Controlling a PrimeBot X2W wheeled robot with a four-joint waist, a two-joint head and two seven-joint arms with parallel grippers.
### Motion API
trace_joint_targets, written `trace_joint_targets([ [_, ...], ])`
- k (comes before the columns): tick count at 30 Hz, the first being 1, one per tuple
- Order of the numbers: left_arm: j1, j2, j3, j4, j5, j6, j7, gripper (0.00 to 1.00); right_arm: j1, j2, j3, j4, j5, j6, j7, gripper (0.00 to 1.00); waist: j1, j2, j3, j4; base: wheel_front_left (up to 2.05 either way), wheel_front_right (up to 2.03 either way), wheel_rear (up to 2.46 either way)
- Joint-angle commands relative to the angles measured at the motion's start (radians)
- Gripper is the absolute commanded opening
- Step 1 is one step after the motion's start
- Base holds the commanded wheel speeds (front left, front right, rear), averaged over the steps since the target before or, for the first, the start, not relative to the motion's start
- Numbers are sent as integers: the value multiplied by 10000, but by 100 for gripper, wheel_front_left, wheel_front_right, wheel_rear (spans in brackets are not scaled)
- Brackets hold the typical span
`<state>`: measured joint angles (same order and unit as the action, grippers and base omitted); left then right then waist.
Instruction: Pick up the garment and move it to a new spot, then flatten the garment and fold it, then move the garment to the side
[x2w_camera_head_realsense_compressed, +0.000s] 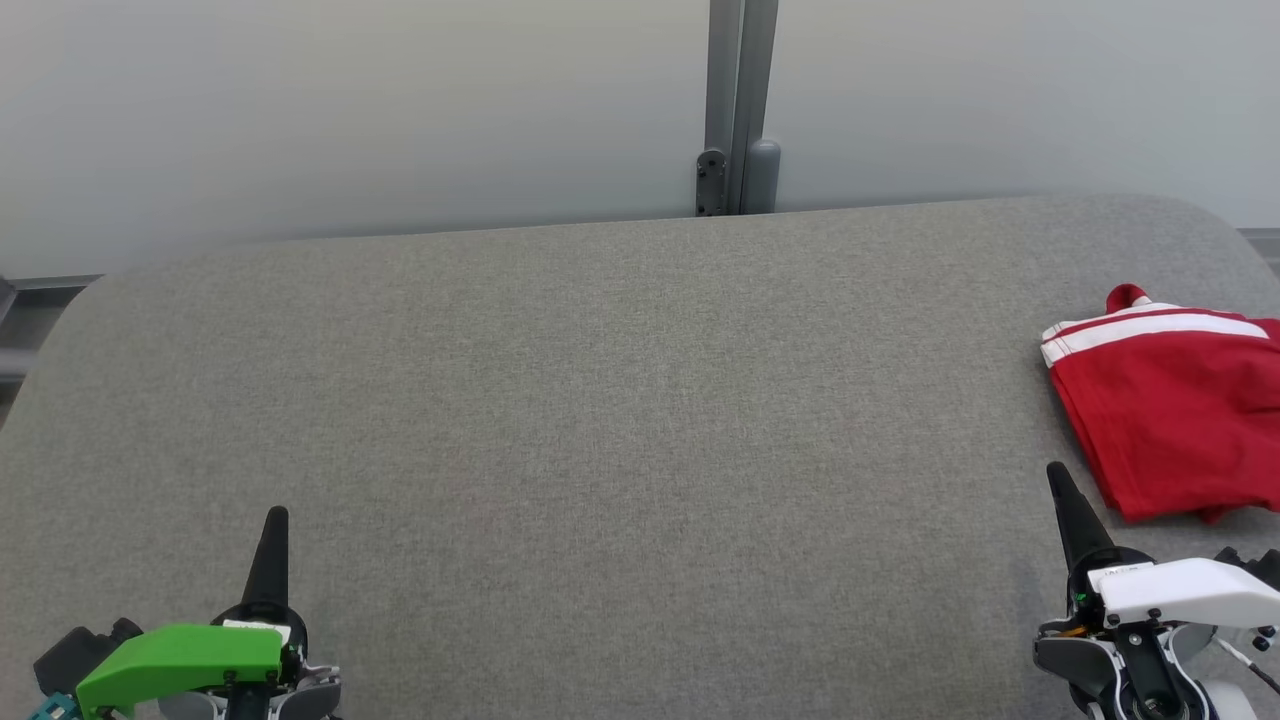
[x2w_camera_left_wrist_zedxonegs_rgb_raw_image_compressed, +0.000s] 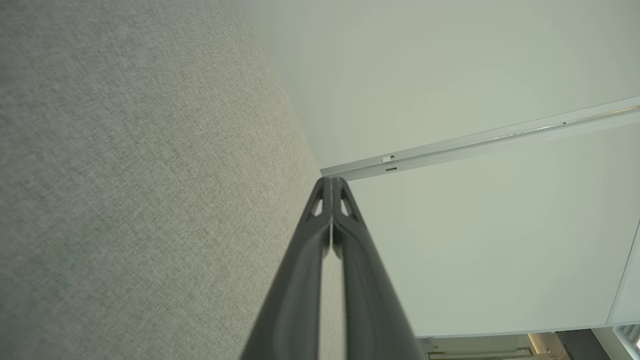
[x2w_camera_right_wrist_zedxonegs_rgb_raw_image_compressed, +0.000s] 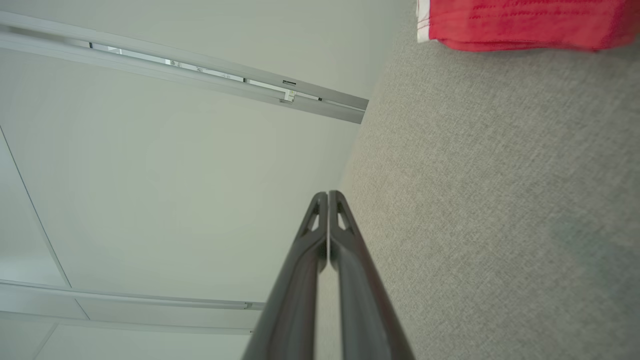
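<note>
**Table** (x2w_camera_head_realsense_compressed: 620, 400): grey cloth top, running from the bottom of the frame up to the pale wall. It is acting as the one bearing surface, carrying the garment at the right.

**Post** (x2w_camera_head_realsense_compressed: 738, 110): grey upright, standing behind the table at top centre.

**Garment** (x2w_camera_head_realsense_compressed: 1170, 410): red with white stripes, lying folded at the right middle and running off the frame edge. It looks to be sitting aside already, so the task is probably closing. Any last shift would go best as a pinch through all layers at the near hem, sliding rather than lifting, so the fold is not coming undone.

**Right gripper** (x2w_camera_head_realsense_compressed: 1058, 485): lower right, just short of the garment, fingers pressing together and carrying nothing.

**Left gripper** (x2w_camera_head_realsense_compressed: 277, 522): lower left, well apart from the garment, likewise pinched together and carrying nothing.
</note>
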<state>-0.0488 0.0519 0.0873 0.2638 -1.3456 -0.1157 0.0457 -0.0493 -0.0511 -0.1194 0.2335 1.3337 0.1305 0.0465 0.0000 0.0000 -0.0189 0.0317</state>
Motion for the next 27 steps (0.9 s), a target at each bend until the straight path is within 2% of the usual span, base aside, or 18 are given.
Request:
trace_joint_targets([
  [1,-257,12,50,-92,-246,-81,64,0,-227,-23,9,-15,244,6,67,0,0,0,11,-15,0,0,0],
  [27,-607,-11,242,-179,-2147,-165,585,0,-575,0,46,95,2257,4,577,0,0,0,167,-239,0,0,0],
])
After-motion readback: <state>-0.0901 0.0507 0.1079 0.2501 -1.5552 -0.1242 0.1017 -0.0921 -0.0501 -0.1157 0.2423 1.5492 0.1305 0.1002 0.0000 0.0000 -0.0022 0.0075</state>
